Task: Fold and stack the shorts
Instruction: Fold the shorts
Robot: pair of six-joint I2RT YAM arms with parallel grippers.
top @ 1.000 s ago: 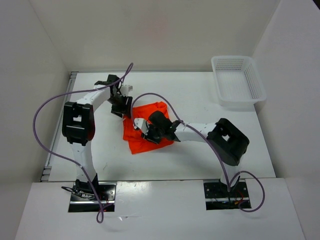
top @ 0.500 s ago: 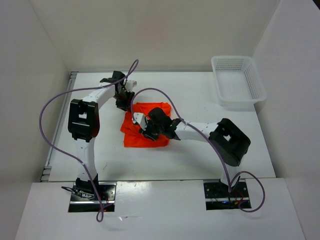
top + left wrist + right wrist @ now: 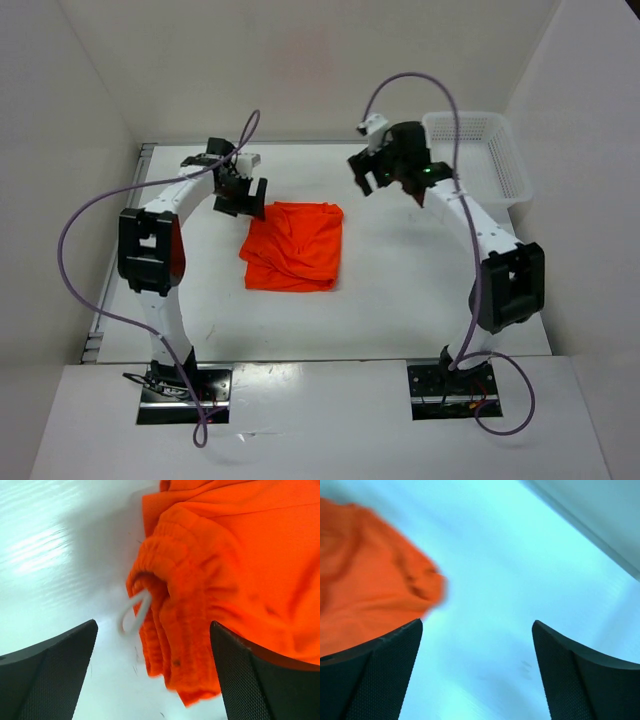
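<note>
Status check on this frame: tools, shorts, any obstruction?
Left tool open, empty, at far-left corner of shorts. Right tool open, empty, up near basket. Shorts folded, on table. Nothing in the way.

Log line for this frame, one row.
shorts folded, flat mid-table | left tool open, over waistband corner, not gripping | right tool open, aloft near basket, clear of shorts | stack pending

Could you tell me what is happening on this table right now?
Two robot arms are working on a pair of orange shorts, which lie folded into a rough square between them. Neither arm holds them. The left gripper hovers open at the waistband corner, by the white drawstring. The right gripper hangs open off to the far side, nearer the white basket.
</note>
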